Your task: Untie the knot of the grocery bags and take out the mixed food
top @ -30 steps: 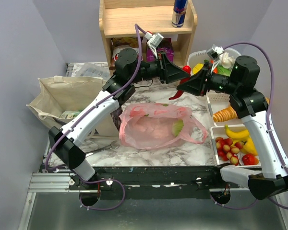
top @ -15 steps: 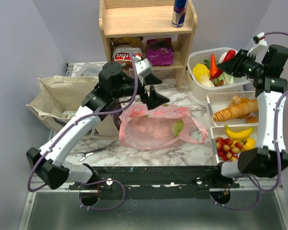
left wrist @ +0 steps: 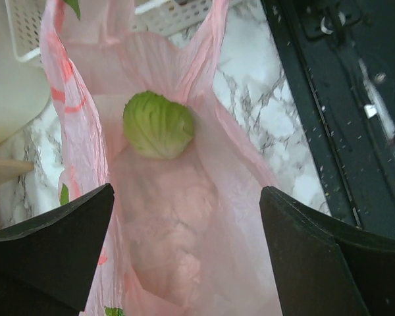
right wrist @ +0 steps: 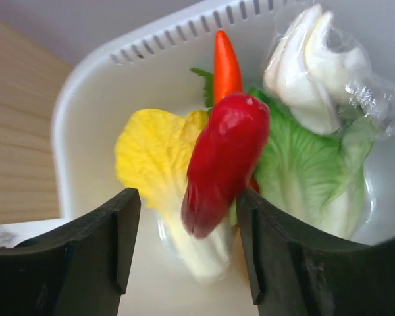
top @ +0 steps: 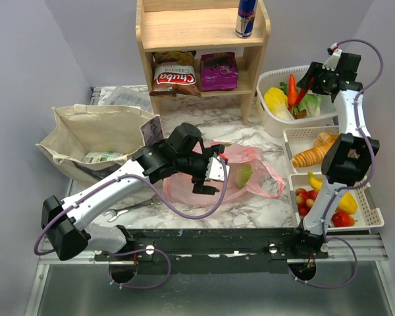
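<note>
Pink thin plastic bag (left wrist: pixel 184 224) lies open under the left gripper (left wrist: pixel 185 194), whose jaws stand wide; the round green cabbage (left wrist: pixel 158 125) sits inside, straight ahead.

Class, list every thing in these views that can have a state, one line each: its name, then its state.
pink bag, lying flat, mouth open, no knot seen
cabbage, inside the pink bag
canvas tote, slumped, mouth open
left hand, open, over the pink bag's mouth
right hand, open, over the white basket
red pepper, at the right hand's fingers, contact unclear
drink can, upright
</note>
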Motion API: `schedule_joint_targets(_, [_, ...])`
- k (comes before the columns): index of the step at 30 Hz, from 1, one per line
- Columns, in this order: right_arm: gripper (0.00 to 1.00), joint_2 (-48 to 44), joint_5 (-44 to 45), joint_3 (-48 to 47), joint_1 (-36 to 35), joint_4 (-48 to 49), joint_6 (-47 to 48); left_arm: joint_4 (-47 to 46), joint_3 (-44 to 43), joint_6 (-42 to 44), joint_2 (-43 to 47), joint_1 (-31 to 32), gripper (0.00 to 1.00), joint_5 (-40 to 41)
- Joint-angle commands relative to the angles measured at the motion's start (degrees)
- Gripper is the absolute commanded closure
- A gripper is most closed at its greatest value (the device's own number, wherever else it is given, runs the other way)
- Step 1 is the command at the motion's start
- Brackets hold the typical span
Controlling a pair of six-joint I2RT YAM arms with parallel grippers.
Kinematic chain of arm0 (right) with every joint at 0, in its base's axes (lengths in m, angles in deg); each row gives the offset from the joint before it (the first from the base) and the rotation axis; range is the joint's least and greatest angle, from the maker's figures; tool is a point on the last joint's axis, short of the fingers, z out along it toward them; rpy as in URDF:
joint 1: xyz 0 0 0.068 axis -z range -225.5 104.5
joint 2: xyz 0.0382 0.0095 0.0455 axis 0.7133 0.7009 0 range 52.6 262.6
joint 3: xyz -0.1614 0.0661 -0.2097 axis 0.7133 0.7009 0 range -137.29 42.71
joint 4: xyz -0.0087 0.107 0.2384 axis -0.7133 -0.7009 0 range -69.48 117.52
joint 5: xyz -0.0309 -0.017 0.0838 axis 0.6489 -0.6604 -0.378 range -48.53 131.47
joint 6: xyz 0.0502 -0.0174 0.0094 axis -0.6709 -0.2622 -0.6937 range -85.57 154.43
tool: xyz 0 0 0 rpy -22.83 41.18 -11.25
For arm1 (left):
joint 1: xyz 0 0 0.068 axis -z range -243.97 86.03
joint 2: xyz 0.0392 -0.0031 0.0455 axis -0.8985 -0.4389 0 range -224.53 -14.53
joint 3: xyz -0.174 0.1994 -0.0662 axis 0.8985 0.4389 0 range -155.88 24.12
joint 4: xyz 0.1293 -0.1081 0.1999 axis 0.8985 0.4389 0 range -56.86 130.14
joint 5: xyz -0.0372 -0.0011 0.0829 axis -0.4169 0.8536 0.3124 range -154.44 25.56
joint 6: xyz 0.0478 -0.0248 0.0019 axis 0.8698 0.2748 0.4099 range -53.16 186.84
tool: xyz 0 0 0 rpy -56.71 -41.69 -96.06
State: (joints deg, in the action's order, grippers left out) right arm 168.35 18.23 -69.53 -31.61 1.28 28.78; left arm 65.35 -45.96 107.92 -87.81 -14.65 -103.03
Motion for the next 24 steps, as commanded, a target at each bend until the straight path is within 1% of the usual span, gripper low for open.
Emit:
schedule_joint_targets(1, [0.26, 3.01, 3.45, -8.22, -1.26, -6.3, 5.02, -0.04, 1.25, 6.66, -1.58, 0.15, 0.08, 5.23])
schedule_joint_targets(2, [0.21, 2.36, 2.81, -9.08, -1.24, -8.62, 6.09, -1.21, 2.0, 6.48, -1.55, 0.11, 0.08, 5.49])
schedule_joint_targets(3, [0.19, 0.93, 1.91, -8.86, -1.28, -10.64, 8.22, -2.9, 3.08, 6.53, -1.29, 0.16, 0.08, 5.58])
schedule_joint_targets(6, [0.13, -6.51, 2.29, -4.36, -2.93, -14.59, 15.25, -6.97, 5.55, 6.55, -0.74, 0.17, 0.13, 4.31])
schedule_joint_targets(7, [0.12, -9.27, 2.18, -3.01, -4.18, -17.67, 17.94, -7.86, 6.27, 7.24, -0.77, 0.16, 0.15, 3.55])
schedule_joint_targets(9, [0.11, -13.54, -1.59, -1.01, -6.33, -26.38, 22.83, -8.82, 7.16, 9.13, -1.27, 0.5, 0.2, 2.57])
schedule_joint_targets(12, [0.1, -19.06, -7.55, 2.86, -10.0, -40.32, 26.59, -11.42, 8.68, 12.03, -2.94, 1.45, 0.31, 2.8])
schedule_joint_targets(14, [0.1, -23.32, -9.18, 7.54, -12.88, -44.96, 27.23, -13.34, 9.22, 15.01, -4.42, 2.36, 0.36, 3.19])
schedule_joint_targets(17, [0.1, -27.4, -10.35, 12.59, -17.26, -50.06, 29.57, -15.7, 8.55, 17.77, -7.93, 4.07, 0.43, 5.57])
schedule_joint_targets(19, [0.1, -29.11, -12.09, 14.56, -18.55, -52.57, 30.66, -15.93, 6.64, 18.16, -10.83, 4.77, 0.48, 6.73])
schedule_joint_targets(21, [0.1, -30.49, -14.49, 16.77, -19.41, -54.77, 32.31, -16.24, 5.35, 18.84, -13.62, 5.29, 0.5, 8.04])
schedule_joint_targets(24, [0.1, -32.08, -14.72, 21.8, -21.43, -54.52, 33.39, -19.87, 6.01, 20.13, -16.82, 5.93, 0.52, 10.25])
